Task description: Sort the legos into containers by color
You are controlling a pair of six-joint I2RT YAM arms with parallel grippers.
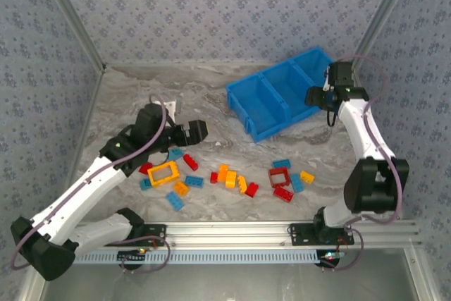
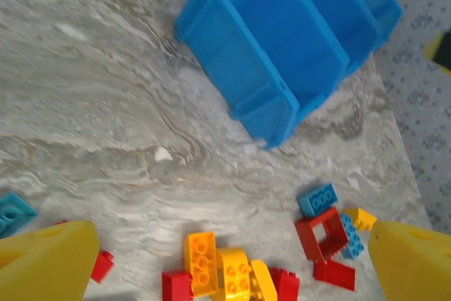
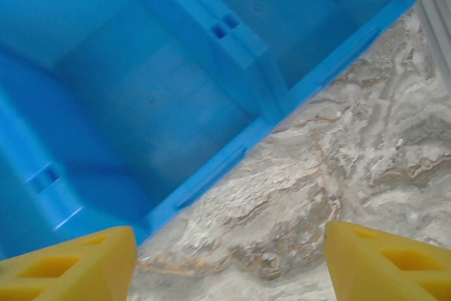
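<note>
Red, light blue and yellow legos lie scattered on the marble table in front of the arms, among them a yellow frame (image 1: 163, 173) and a red frame (image 1: 279, 176). The blue three-compartment bin (image 1: 278, 128) stands at the back right, and the compartments I can see hold nothing. My left gripper (image 1: 201, 132) hovers open above the table, left of the bin. In its wrist view its yellow fingers (image 2: 49, 262) flank an orange brick (image 2: 201, 262) and the red frame (image 2: 324, 234) far below. My right gripper (image 1: 317, 96) hangs open over the bin's near right edge (image 3: 211, 26), holding nothing.
Patterned walls close in the table on the left, back and right. An aluminium rail (image 1: 232, 230) runs along the near edge. Bare marble lies between the brick pile and the bin (image 2: 239, 82).
</note>
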